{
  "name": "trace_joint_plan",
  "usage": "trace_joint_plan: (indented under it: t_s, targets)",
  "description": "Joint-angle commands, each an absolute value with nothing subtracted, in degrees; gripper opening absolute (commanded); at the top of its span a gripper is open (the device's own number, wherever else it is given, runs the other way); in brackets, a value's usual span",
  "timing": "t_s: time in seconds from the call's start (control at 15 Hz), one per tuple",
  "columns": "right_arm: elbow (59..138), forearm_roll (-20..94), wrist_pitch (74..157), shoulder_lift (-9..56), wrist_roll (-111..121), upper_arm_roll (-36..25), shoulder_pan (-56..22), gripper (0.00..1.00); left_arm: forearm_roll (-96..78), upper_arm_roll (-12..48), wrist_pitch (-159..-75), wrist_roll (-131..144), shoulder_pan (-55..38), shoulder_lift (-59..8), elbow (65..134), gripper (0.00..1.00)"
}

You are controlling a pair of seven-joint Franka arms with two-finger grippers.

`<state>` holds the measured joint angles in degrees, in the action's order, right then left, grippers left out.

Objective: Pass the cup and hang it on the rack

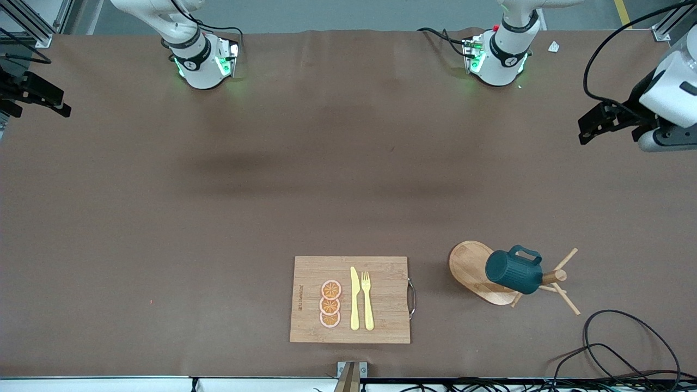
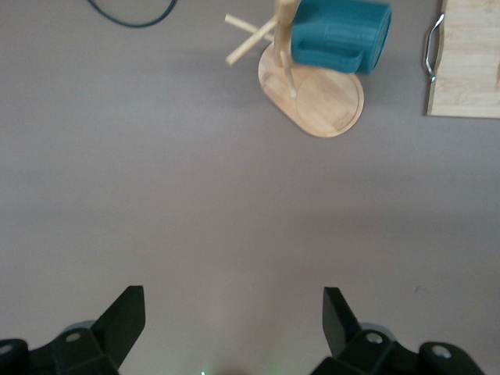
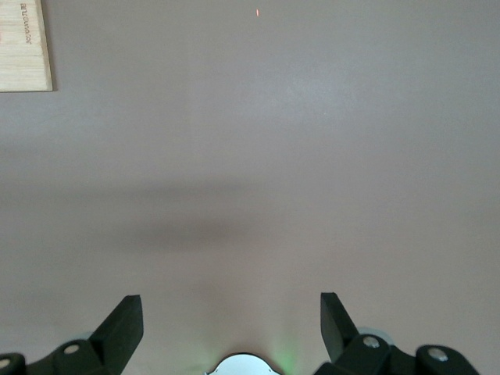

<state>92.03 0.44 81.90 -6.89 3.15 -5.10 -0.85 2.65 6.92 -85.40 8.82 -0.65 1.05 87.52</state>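
Nearest the front camera lies the cutting board (image 1: 381, 326), at about six o'clock on the tabletop (image 1: 218, 218). It carries a yellow knife (image 1: 354, 299) and a yellow fork (image 1: 367, 299) side by side, and a column of three orange slices (image 1: 330, 304) just beside the knife. A metal handle (image 1: 412, 298) runs along the board's edge toward the left arm's end.

At about five o'clock stands the rack (image 1: 471, 267), on its oval base, near the board but apart from it. The cup (image 1: 512, 270) hangs on the rack, tipped on its side above the base, loop handle uppermost. Which peg carries it I cannot tell. A black cable (image 1: 626, 337) loops on the tabletop at roughly four o'clock.

The right arm waits; the left is moving. The left end effector (image 1: 585, 129) hovers over the tabletop's left-arm end, at three o'clock, fingers (image 2: 125, 320) spread wide and gripping nothing. The right end effector (image 1: 57, 103) hangs over the right-arm end, at nine o'clock, its fingers (image 3: 123, 324) likewise wide apart and empty.
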Motion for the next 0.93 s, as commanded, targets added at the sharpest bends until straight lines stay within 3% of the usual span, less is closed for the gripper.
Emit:
trace_joint_plan:
  t_s: [0.0,0.6,0.87]
  targets:
    - [92.81,0.18,82.35,-7.82,3.69,-5.01,-0.79,1.00,1.06,6.59,-85.87,8.17,-0.53,6.49,93.59,1.00]
    - [92.90,0.09,82.44,-7.82,3.78,-5.01,-0.70,1.00,0.26,6.77,-84.29,7.38,-0.35,6.50,92.55,1.00]
    - [92.90,-0.09,82.62,-7.82,3.87,-5.01,-0.53,1.00,0.26,6.59,-84.37,4.49,-0.35,3.87,88.60,1.00]
